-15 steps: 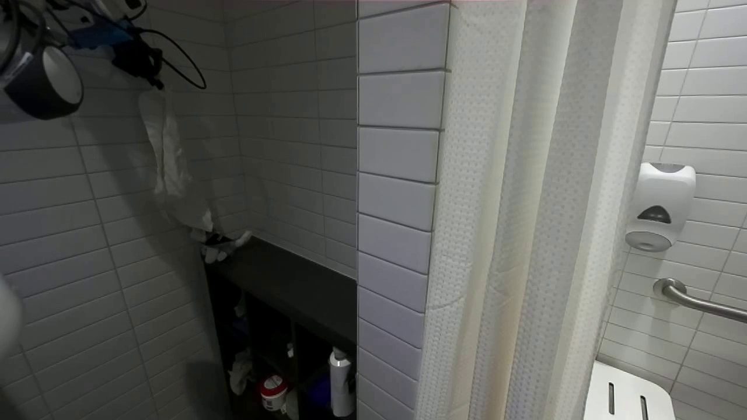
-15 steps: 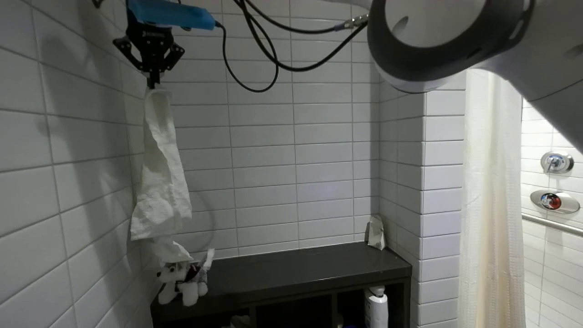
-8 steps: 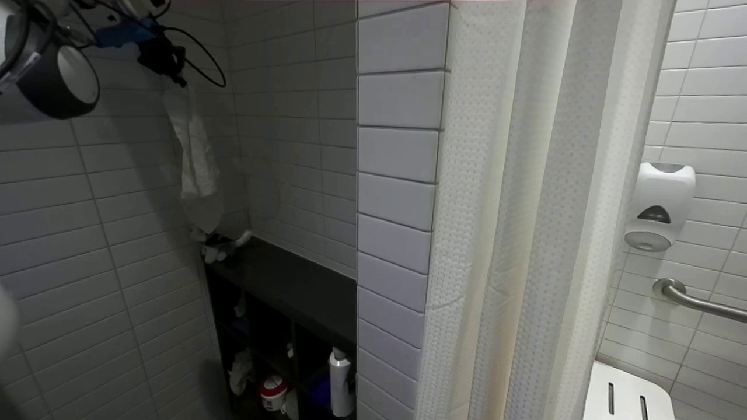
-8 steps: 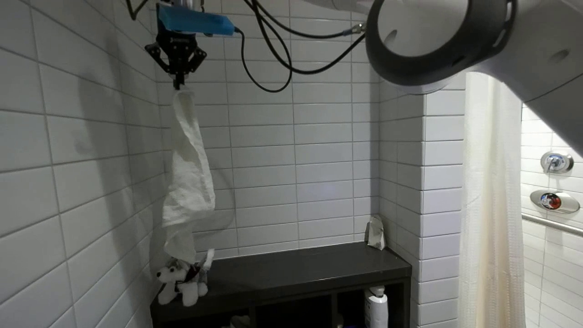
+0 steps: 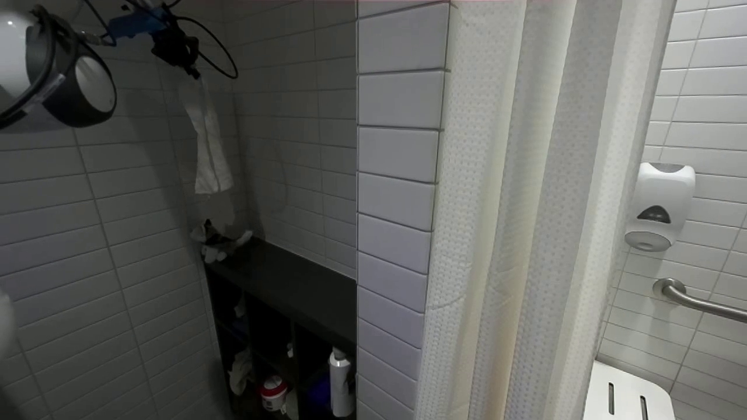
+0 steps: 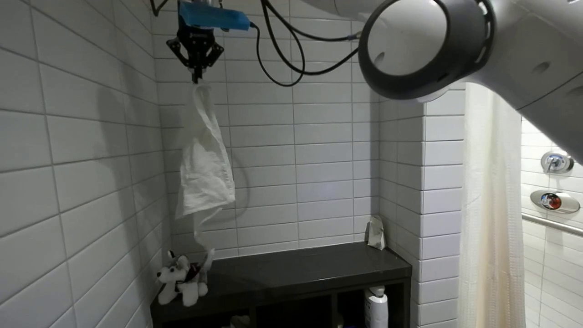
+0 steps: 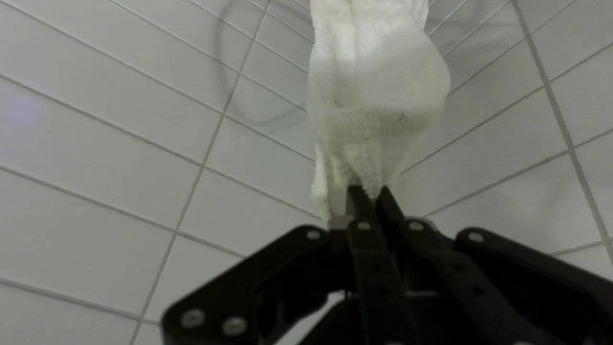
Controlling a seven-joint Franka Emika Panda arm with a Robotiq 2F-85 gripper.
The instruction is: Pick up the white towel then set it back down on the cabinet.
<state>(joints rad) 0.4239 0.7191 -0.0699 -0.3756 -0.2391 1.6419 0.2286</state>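
My gripper is shut on the upper end of the white towel, high above the left end of the dark cabinet. The towel hangs down as a narrow, creased strip. Its lowest part is pale against the tiles, so whether it touches the plush toy below is hard to tell. In an exterior view the gripper, towel and cabinet top show dimly. In the wrist view the fingertips of the gripper pinch the bunched towel.
A plush dog sits on the cabinet's left end, a small pale packet at its right end. Tiled walls stand close at the left and behind. A white bottle is on a shelf; a shower curtain hangs nearby.
The gripper has moved right and slightly up in both exterior views, carrying the towel along. The towel's lower end has risen from the plush dog's head, which now shows more fully.
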